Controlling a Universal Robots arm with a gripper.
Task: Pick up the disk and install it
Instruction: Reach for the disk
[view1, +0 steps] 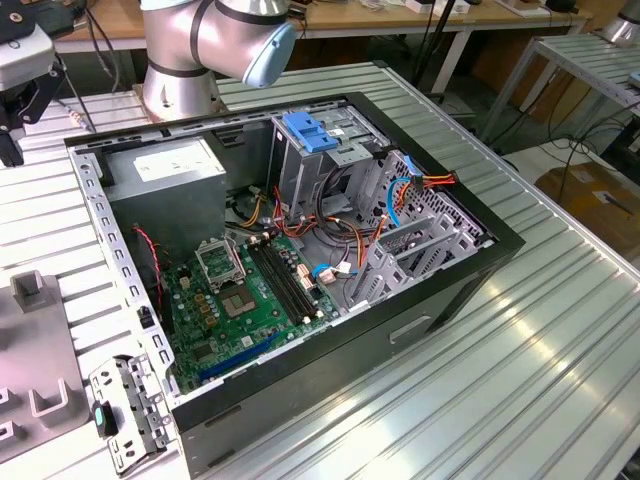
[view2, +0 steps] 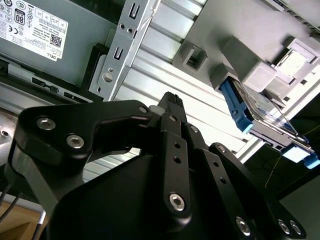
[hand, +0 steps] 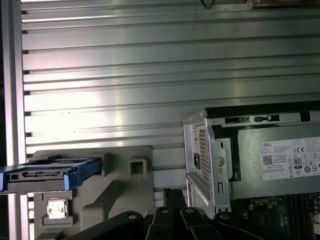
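Observation:
The disk (hand: 45, 175) stands on edge in a grey holder (hand: 120, 195) on the ribbed aluminium table, with blue side rails around its dark body. In the second wrist view the disk (view2: 252, 107) sits in the same holder (view2: 250, 65), off to one side of my gripper (view2: 172, 100). My gripper (hand: 169, 196) hangs above the table between the holder and the open computer case, apart from the disk. Its fingers look shut with nothing between them. In the exterior view my gripper (view1: 12, 140) is at the far upper left edge.
The open computer case (view1: 470, 270) lies on the table with its motherboard (view1: 240, 300), grey power supply (view1: 170, 165) and metal drive cage with a blue latch (view1: 310, 130). The arm's base (view1: 190, 50) stands behind the case. A metal bracket (view1: 125, 410) lies by the case's near corner.

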